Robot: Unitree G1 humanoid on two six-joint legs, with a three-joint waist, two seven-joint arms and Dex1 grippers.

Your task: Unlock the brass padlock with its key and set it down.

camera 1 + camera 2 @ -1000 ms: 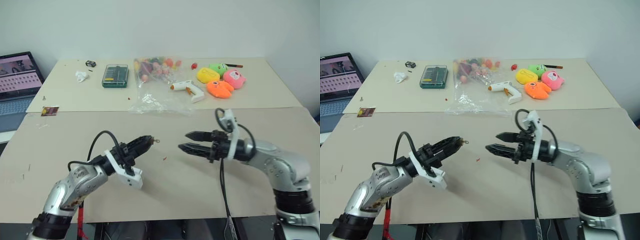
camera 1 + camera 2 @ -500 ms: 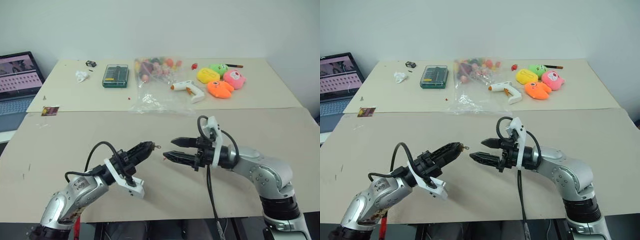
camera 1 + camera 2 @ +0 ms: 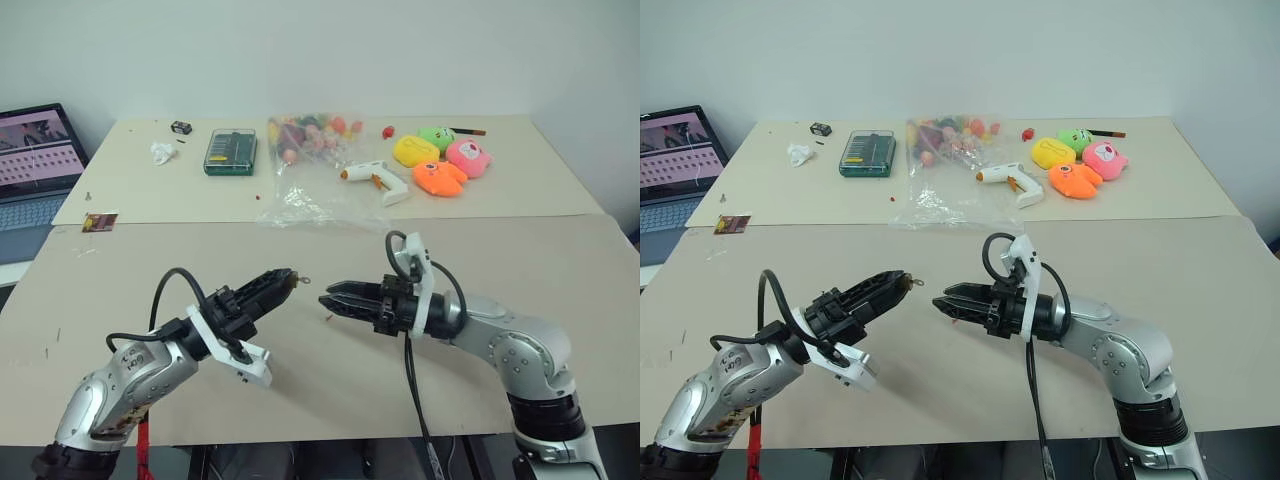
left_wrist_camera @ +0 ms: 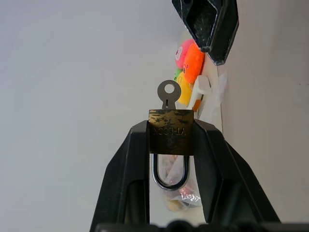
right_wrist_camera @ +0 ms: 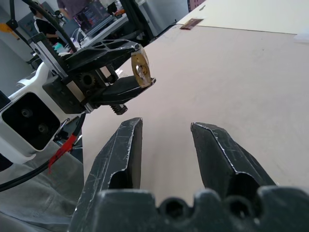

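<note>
One brass padlock point(image 4: 170, 131) is here, with one key point(image 4: 168, 94) standing in it, near the middle of the table point(image 3: 560, 270). Two grippers count: the left gripper point(image 3: 283, 282) and the right gripper point(image 3: 330, 300). At about one o'clock sit three plush toys point(image 3: 440, 160), one yellow, one orange, one pink, with a green one behind, making four. At twelve o'clock lie one white glue gun point(image 3: 377, 178), one clear plastic bag point(image 3: 305, 165) of small coloured items too many to count, and one green case point(image 3: 230, 151). One laptop point(image 3: 35, 165) stands at ten o'clock, with one reddish-brown card point(image 3: 99, 222) beside it.
</note>
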